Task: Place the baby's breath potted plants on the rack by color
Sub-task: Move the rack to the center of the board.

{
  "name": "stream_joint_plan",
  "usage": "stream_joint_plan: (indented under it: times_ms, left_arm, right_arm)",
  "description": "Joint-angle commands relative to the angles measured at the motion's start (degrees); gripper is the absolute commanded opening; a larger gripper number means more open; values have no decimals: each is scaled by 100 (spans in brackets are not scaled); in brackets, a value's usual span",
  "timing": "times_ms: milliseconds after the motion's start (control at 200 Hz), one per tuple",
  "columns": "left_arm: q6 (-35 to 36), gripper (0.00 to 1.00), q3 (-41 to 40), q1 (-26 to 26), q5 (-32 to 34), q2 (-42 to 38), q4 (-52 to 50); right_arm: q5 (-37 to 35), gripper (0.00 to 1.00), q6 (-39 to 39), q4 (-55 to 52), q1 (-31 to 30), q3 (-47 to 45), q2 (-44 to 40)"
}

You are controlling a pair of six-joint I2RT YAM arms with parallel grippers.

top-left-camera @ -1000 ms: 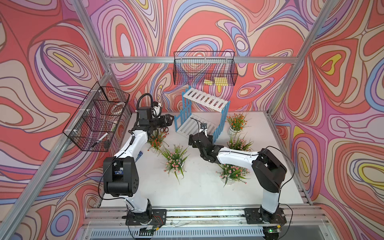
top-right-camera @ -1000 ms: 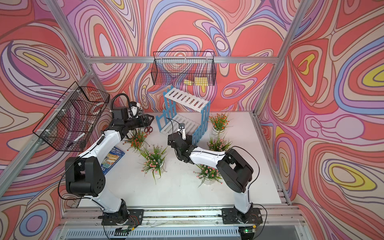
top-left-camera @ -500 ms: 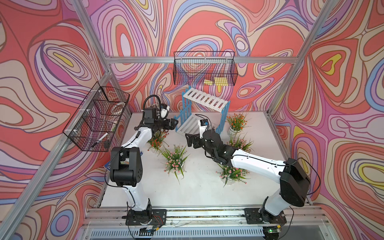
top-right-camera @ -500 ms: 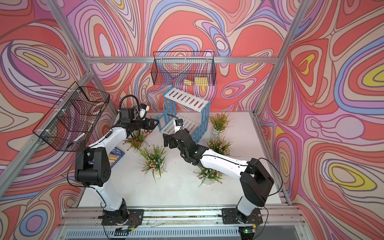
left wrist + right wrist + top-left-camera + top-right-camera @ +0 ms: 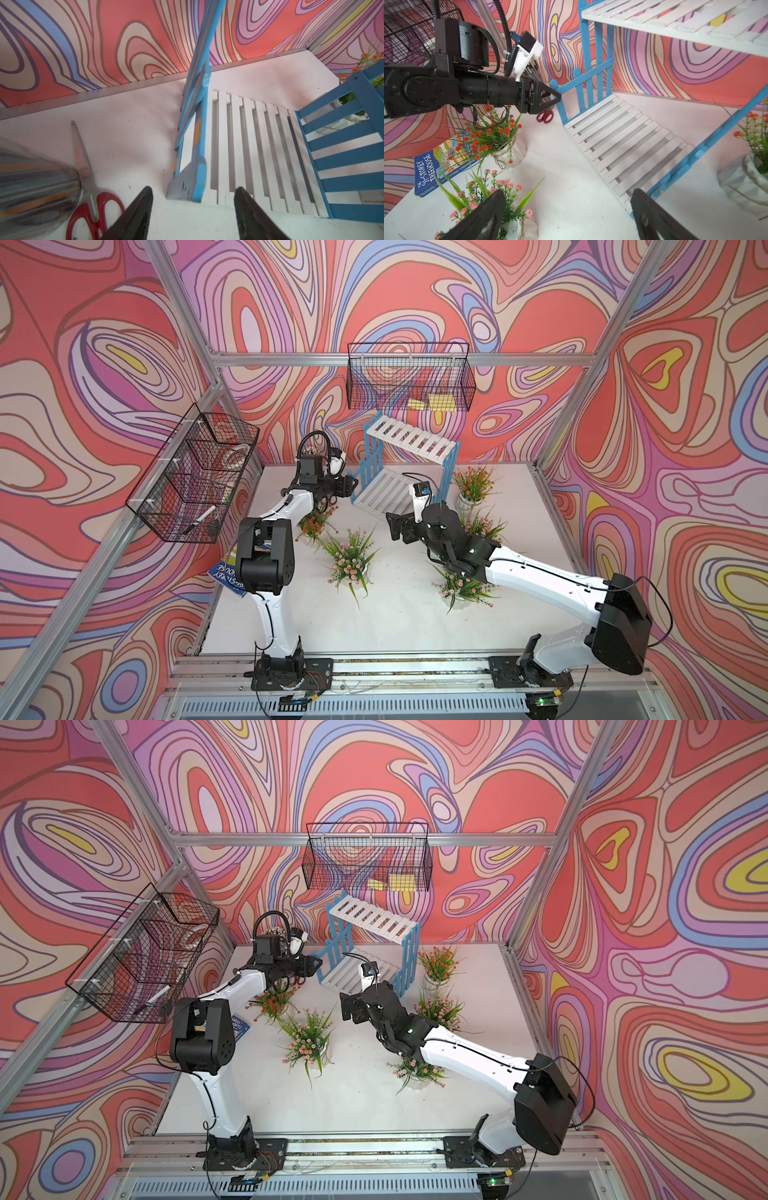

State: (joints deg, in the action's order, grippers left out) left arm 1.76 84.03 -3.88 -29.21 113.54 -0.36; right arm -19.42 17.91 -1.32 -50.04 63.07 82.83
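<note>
Your L gripper [image 5: 193,188]: jaws apart, straddling blue end picket of rack [image 5: 249,145]. Your R gripper [image 5: 568,192]: released, empty, near rack lower shelf. All 5 potted plants [image 5: 351,560] on table [image 5: 395,626] beside rack.

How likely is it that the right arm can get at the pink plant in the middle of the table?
Probably yes: the right gripper hangs open close beside the middle pink plant, with only bare table between them.
</note>
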Motion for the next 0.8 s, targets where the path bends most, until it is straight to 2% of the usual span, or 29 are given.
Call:
stream_joint_plan:
  times_ms: [0,60,140,295,416,571,796]
  left_arm:
    - [135,52,251,-60,-2,110,188]
    - [202,45,296,-84,-119,125,153]
    - [271,43,289,-121,-296,125,123]
    - [399,25,231,-166,-560,110,2]
    - [454,18,81,-175,-527,37,6]
    - [473,14,-82,-170,-520,-106,-8]
    - [387,14,-516,-175,-451,-459,137]
  right_arm:
    - [-155,97,-114,-85,-31,-171,-44]
    - [-164,98,-104,-45,-31,-214,-35]
    - [-175,97,-95,-1,-28,-268,-29]
    - [-215,97,-86,5,-31,-310,3]
    - [-245,98,-80,44,-31,-347,-26]
    - [-301,98,-86,92,-32,-410,-72]
    - [-359,97,-69,95,-28,-444,-109]
